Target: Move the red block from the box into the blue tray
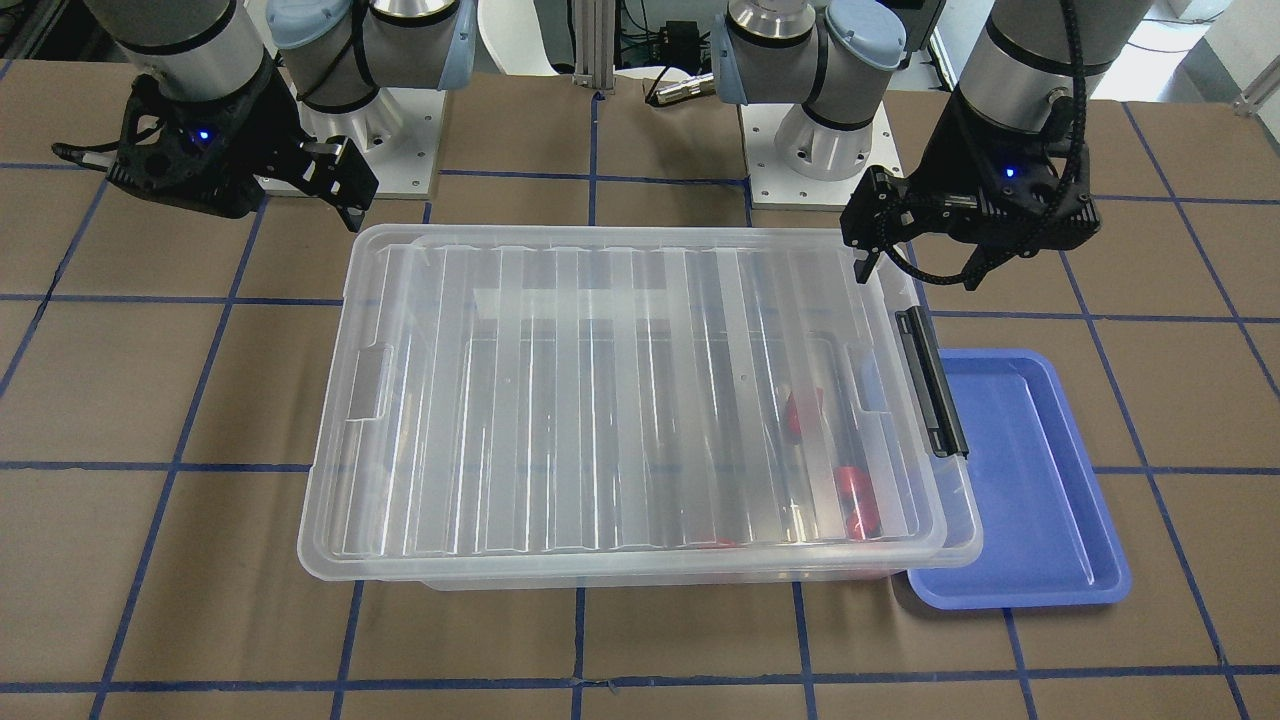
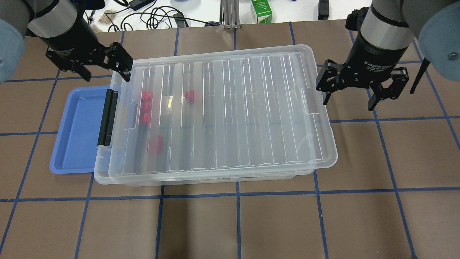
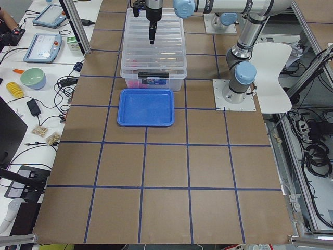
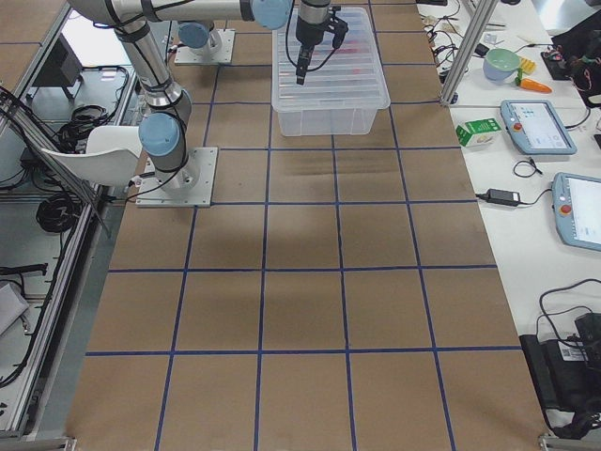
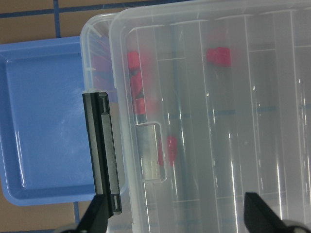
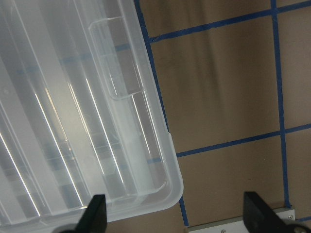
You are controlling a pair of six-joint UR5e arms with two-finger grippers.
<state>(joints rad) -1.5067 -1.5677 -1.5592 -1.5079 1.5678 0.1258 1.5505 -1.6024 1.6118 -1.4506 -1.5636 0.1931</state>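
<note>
Left gripper [image 2: 107, 76] hangs with fingers apart over the latch [image 2: 107, 117] end of the box [image 2: 201, 180], lid [image 2: 233, 115] on. The red block [image 2: 192, 95] and other red pieces [image 2: 145, 108] sit inside, right below it. The blue tray [image 2: 77, 129] is just outboard. Right gripper [image 2: 348, 103], fingers spread too, hovers off the box's opposite end.

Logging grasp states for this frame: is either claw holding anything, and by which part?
Nothing is held. The left claw hangs open above the latch end of the large clear plastic lidded box; the right claw hangs open beside its opposite end.
</note>
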